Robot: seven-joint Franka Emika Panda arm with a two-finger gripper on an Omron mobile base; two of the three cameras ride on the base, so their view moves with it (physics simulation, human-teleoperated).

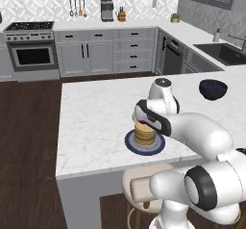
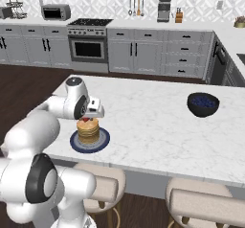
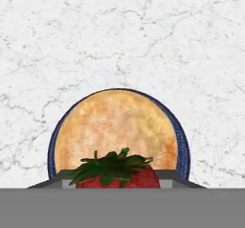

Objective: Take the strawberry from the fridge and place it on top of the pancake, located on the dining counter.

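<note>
Red strawberry point(image 3: 119, 174) clenched in jaws over pancake point(image 3: 116, 131); dark bowl point(image 2: 203, 104) well apart.

Bright, even rendered light; soft faint shadows; no glare; slightly soft, low-resolution detail throughout.

counter point(image 2: 153, 126): open | obstacle: dark bowl point(image 2: 203, 104), well apart
</note>
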